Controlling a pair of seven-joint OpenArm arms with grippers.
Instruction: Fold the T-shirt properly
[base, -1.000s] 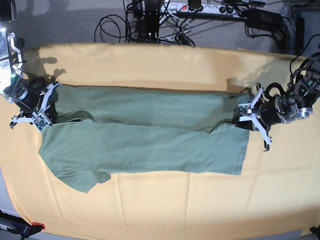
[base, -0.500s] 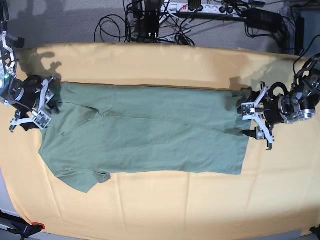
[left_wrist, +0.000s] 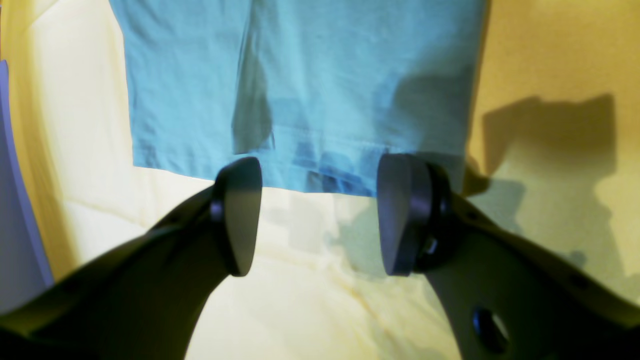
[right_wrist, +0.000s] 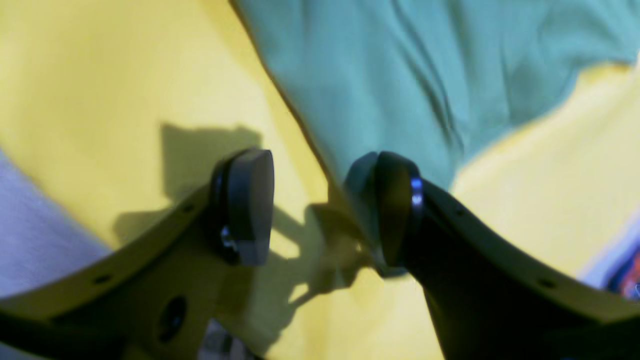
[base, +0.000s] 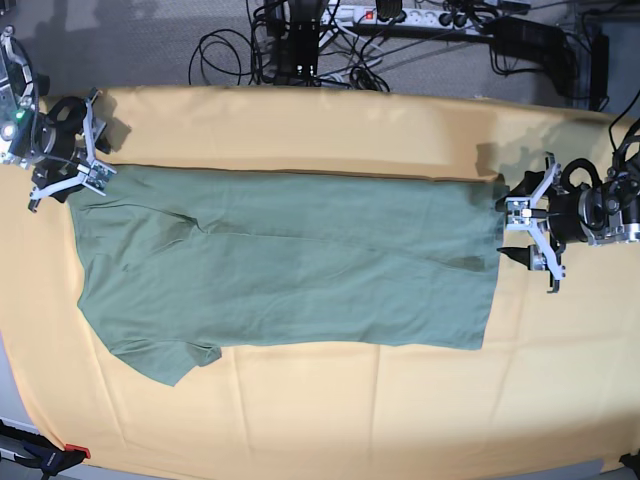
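The sage-green T-shirt (base: 290, 265) lies flat on the yellow-orange cloth, folded lengthwise, with one sleeve sticking out at the near left. My left gripper (base: 511, 232) stands open just off the shirt's right hem. In the left wrist view the T-shirt (left_wrist: 300, 75) looks bluish, and its hem edge lies just beyond the open left gripper (left_wrist: 320, 215). My right gripper (base: 82, 178) is open at the shirt's far-left corner. In the right wrist view the right gripper (right_wrist: 320, 210) holds nothing, and one finger (right_wrist: 390, 210) hangs over the edge of the T-shirt (right_wrist: 400, 75).
The yellow-orange cloth (base: 350, 420) covers the whole table. Beyond its far edge, cables and a power strip (base: 400, 15) lie on the grey floor. A red-and-black clamp (base: 50, 458) sits at the near-left corner.
Both grippers have opened and let go of the shirt. The left one drew back to the right and the right one up toward the far-left corner. The shirt's top layer now lies flatter.
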